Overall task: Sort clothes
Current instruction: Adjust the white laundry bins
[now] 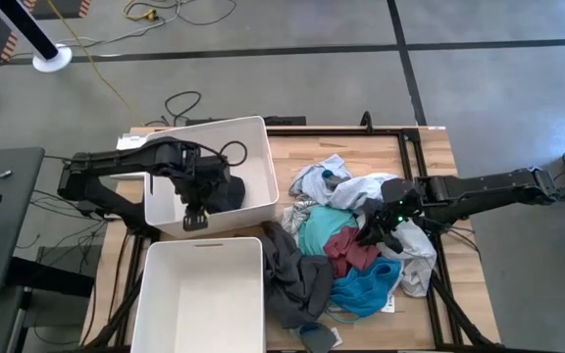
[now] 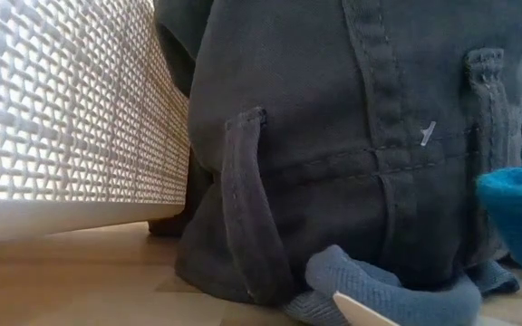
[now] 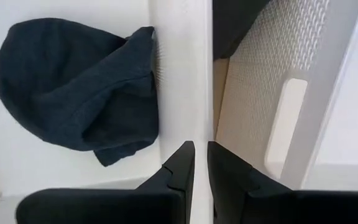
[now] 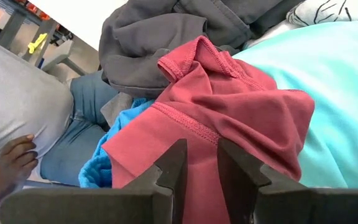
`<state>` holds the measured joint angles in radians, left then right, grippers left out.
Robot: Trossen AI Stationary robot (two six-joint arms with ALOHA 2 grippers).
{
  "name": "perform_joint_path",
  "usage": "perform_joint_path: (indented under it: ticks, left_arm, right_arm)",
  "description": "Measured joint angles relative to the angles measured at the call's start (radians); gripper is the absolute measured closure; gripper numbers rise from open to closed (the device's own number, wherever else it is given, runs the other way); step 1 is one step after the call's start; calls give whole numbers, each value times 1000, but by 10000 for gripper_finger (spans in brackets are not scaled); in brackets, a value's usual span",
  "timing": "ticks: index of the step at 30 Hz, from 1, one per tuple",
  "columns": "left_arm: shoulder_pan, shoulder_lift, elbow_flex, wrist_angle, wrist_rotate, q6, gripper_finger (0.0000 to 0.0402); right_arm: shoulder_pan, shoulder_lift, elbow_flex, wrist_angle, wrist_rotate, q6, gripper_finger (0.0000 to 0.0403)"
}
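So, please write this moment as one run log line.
left gripper: shut, above bin | dark garment: inside bin | right gripper: over maroon garment
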<state>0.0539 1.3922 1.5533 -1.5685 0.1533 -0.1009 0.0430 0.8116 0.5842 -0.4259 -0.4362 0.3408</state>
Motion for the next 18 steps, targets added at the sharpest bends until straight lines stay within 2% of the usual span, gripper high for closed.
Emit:
perform_joint_path:
  ticks: [5, 10, 18]
  left_arm:
    - [-1, -4, -54, 10, 2, -16, 362]
    - [-2, 4, -93, 10, -81, -28, 362]
    - [-1, -7, -115, -7, -84, -27, 362]
  right_arm:
    - [0, 0, 0, 0, 0, 0, 296]
    - [0, 0, 0, 0, 0, 0, 296]
    - [0, 0, 0, 0, 0, 0, 296]
